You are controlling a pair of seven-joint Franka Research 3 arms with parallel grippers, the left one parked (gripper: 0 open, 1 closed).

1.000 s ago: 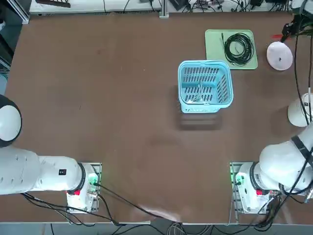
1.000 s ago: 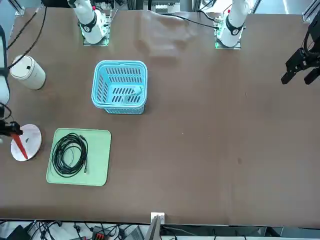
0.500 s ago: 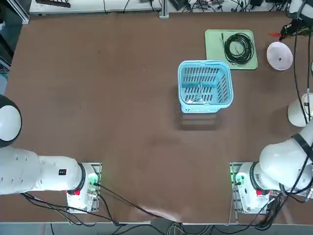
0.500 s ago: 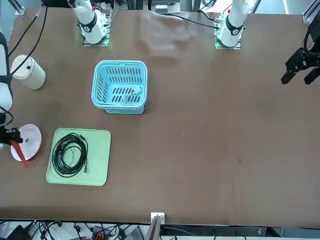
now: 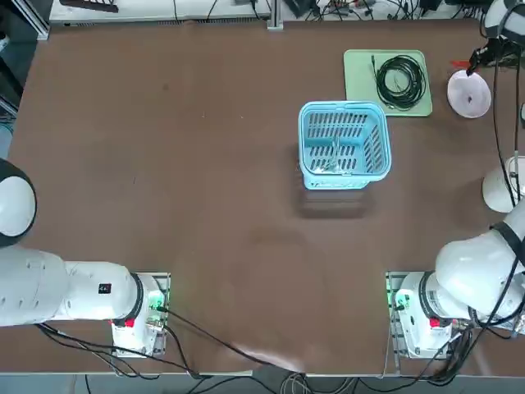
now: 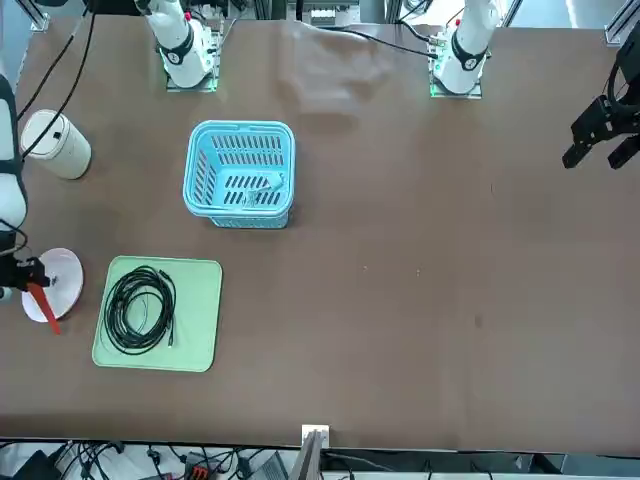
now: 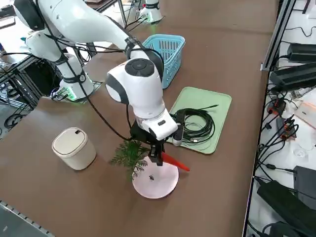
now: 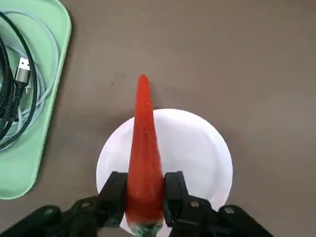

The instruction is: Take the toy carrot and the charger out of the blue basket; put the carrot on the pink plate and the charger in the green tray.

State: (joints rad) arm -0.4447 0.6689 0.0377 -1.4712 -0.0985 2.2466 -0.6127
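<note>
My right gripper (image 8: 144,197) is shut on the toy carrot (image 8: 144,148) and holds it lying flat just over the pink plate (image 8: 197,148). The carrot's red tip pokes past the plate's rim. Its green leaves (image 7: 129,155) hang behind the fingers. The top view shows the gripper (image 5: 480,53) at the far right of the table over the plate (image 5: 469,94). The blue basket (image 5: 344,144) stands mid-table with a small whitish charger (image 6: 263,188) inside. The green tray (image 5: 361,82) lies between the basket and the plate.
A coiled black cable (image 5: 399,80) lies in the green tray. A white lidded canister (image 7: 74,147) stands near the plate, on the robot's side. The table's right edge runs close by the plate, and cables and power strips lie beyond the far edge.
My gripper has lowered the carrot a little toward the plate, still gripping it. Basket, tray and cable have not moved.
</note>
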